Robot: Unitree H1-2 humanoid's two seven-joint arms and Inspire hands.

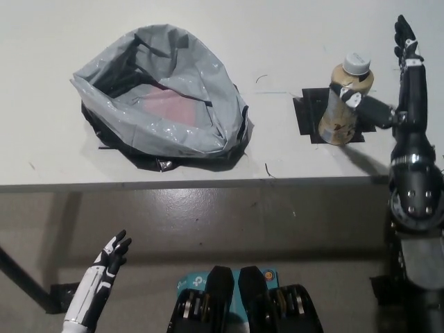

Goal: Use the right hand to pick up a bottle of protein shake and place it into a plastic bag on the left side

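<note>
The robot's black right hand [388, 87] reaches over the white table [291, 35] from the right edge of the head view, fingers spread: one set points up toward the far edge, while a lower digit rests against the side of the protein shake bottle [345, 100]. Nothing is gripped; the hand stands open beside the bottle, and whether more than that one digit touches it is hard to make out. The beige bottle, white-capped, stands upright on a black square mat [309, 118], its right flank partly covered by the hand. Well apart to the left, a grey plastic bag [166, 104] lies open-mouthed on the table, something pinkish dimly visible inside; its crumpled walls hide most of the interior. The white left hand [109, 260] hangs below the table's near edge at lower left, fingers loosely apart, empty, its forearm cut off by the frame.
</note>
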